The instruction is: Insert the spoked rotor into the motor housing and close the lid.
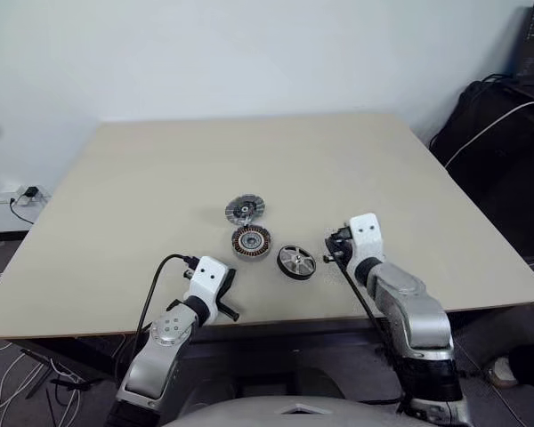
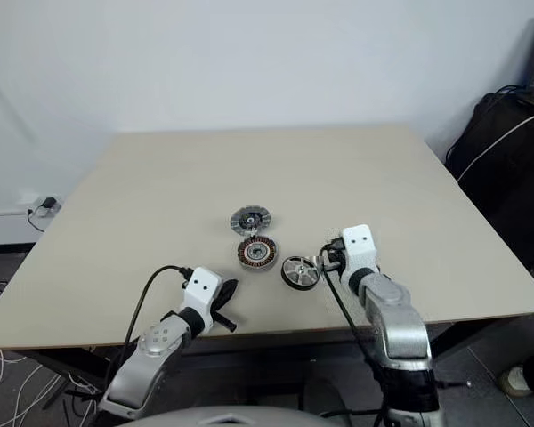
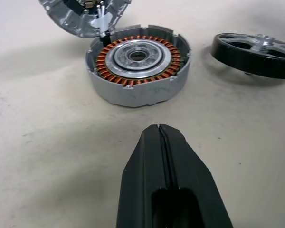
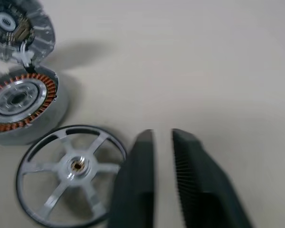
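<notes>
The left gripper (image 1: 230,310) hangs over the near edge of the tabletop (image 1: 142,187), its jaws clenched together on nothing; in the left wrist view its two black fingers (image 3: 168,185) meet along a closed seam and point toward the housing. Ahead of it and a little to its right, the housing (image 1: 251,241) sits open on the tabletop, a grey ring with copper windings showing inside. Just behind the housing, touching or nearly touching its far rim, lies the lid (image 1: 245,210), a grey disc with its ribbed inner face up. To the right of the housing and just apart from it, the rotor (image 1: 296,261) lies flat with its silver spokes up inside a black rim. Right of the rotor and near it, the right gripper (image 1: 331,247) hovers with its jaws released, a narrow gap between the fingers (image 4: 194,175), gripping nothing.
</notes>
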